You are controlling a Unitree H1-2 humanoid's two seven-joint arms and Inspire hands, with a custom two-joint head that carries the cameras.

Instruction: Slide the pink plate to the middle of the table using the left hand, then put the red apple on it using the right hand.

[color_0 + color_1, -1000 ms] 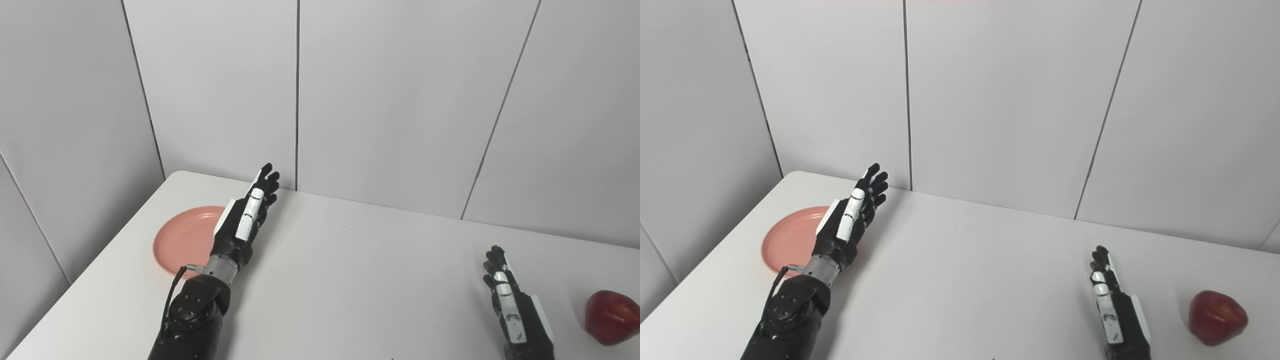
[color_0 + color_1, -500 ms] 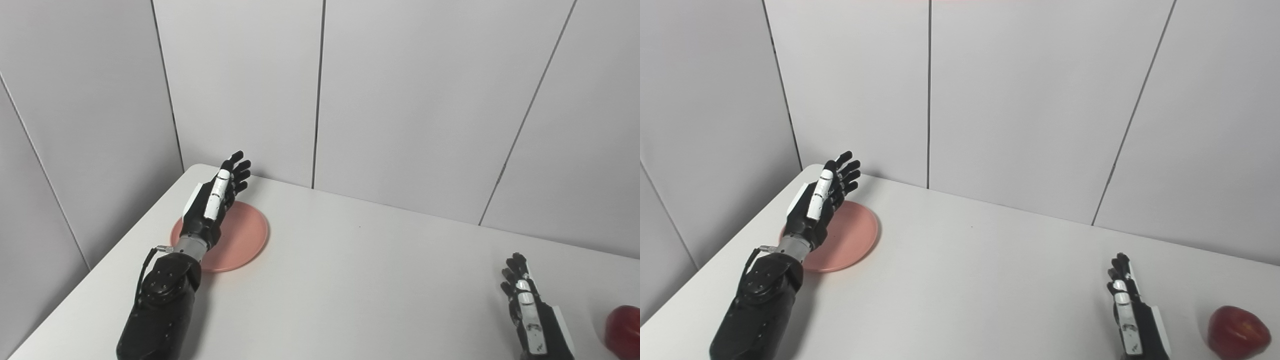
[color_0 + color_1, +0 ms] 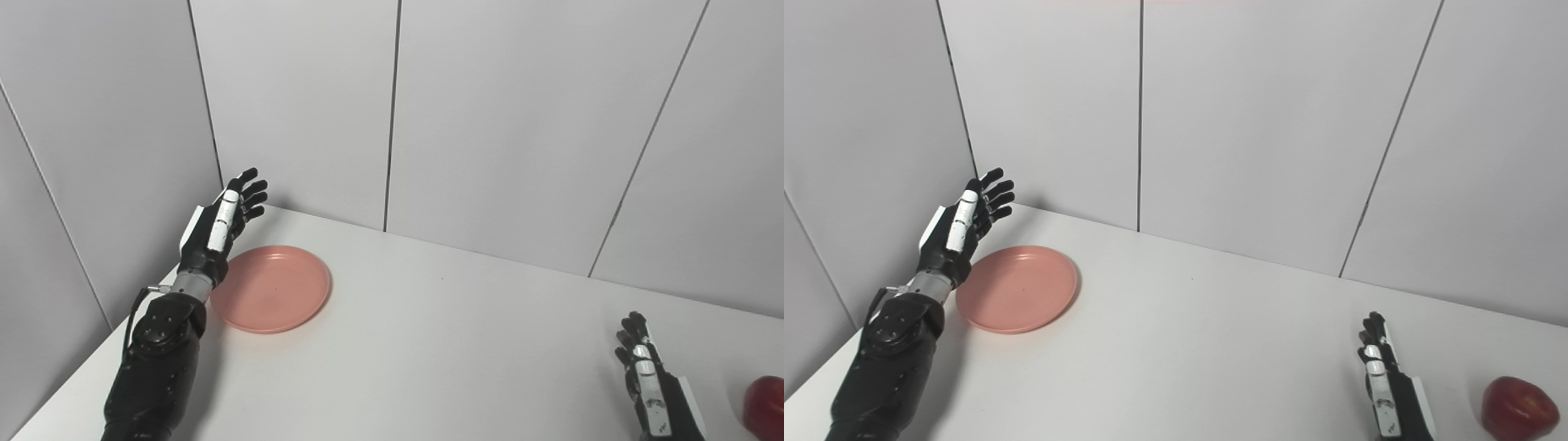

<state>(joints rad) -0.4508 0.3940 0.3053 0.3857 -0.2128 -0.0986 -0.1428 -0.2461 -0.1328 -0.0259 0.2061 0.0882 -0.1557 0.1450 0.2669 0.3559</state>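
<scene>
Pale grey wall panels stand behind and to the left of one white table, meeting at its far left corner. Dark seams run down between the panels.

On the table lies one pink plate, round and flat, bare of anything, at about ten o'clock from the table's middle, near the far left corner. One red apple sits at about four o'clock, close to the near right edge; the left eye view cuts it off at the picture's border.

Two black robot hands show, one on each side. The left hand is raised at the plate's nine o'clock side, above the table's left edge, its palm turned toward the plate and its fingers straight and spread, pointing at the corner of the walls. It holds nothing and whether it touches the plate's rim cannot be told; the wrist sits just beside the rim. The right hand is low at about five o'clock, edge-on, its fingers stretched forward and close together, gripping nothing. It is near the apple, at the apple's nine o'clock, with bare table between them. Plate and apple lie well apart.
</scene>
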